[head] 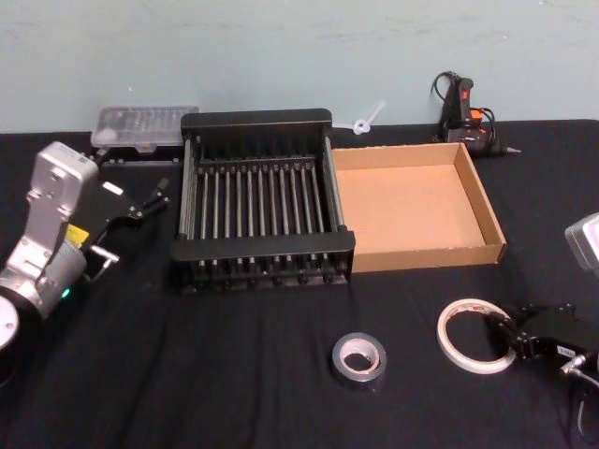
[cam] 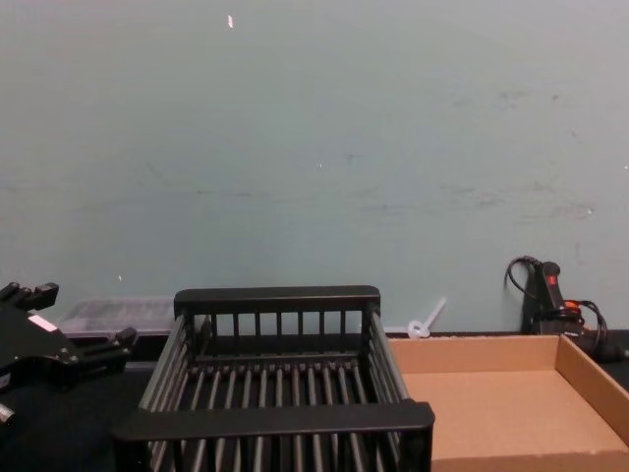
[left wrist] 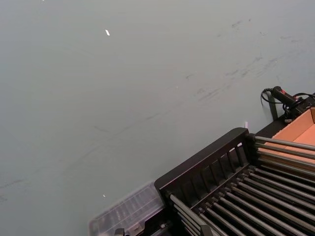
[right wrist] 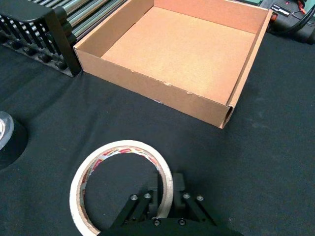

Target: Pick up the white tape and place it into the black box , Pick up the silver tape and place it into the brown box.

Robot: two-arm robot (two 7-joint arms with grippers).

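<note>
The white tape (head: 465, 335) lies flat on the black cloth near the front right. My right gripper (head: 504, 339) is closing on its near-side wall, one finger inside the ring and one outside (right wrist: 166, 192); the white tape (right wrist: 93, 169) rests on the cloth. The silver tape (head: 358, 360) lies to its left, apart from it, and its edge shows in the right wrist view (right wrist: 6, 132). The black box (head: 257, 198) stands mid-table with the brown box (head: 412, 201) touching its right side; both hold nothing. My left gripper (head: 154, 198) hangs open left of the black box (cam: 275, 403).
A clear plastic case (head: 145, 126) sits behind the black box at the back left. A black glue gun with cable (head: 468, 117) lies behind the brown box, and a small white plastic piece (head: 369, 119) rests by the wall. Bare cloth stretches along the front left.
</note>
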